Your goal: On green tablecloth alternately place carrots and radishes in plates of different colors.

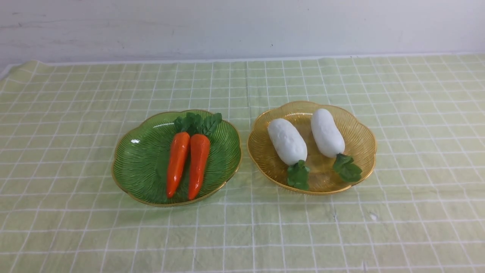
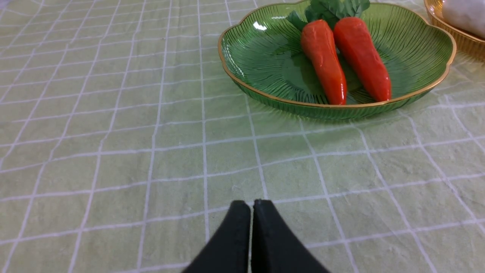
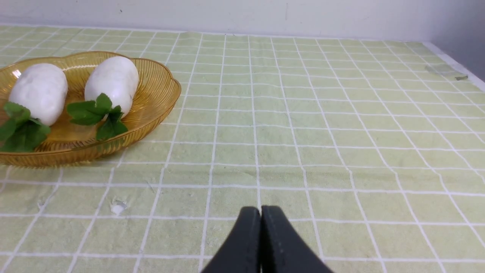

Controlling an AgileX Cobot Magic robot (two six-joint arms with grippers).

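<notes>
Two orange carrots (image 1: 178,162) (image 1: 198,163) lie side by side in the dark green plate (image 1: 138,159), leafy tops toward the wall. Two white radishes (image 1: 287,141) (image 1: 327,132) lie in the amber plate (image 1: 360,142), leaf tufts toward me. Both plates sit on the green tablecloth (image 1: 242,227). In the left wrist view my left gripper (image 2: 252,204) is shut and empty, low over bare cloth, short of the green plate (image 2: 261,57) and carrots (image 2: 324,60). In the right wrist view my right gripper (image 3: 261,211) is shut and empty over cloth, apart from the amber plate (image 3: 155,91) and radishes (image 3: 113,81).
A white wall (image 1: 242,26) runs behind the table's far edge. The cloth's right edge (image 3: 454,64) shows in the right wrist view. A small scuff marks the cloth (image 3: 118,206) near the amber plate. Neither arm shows in the front view.
</notes>
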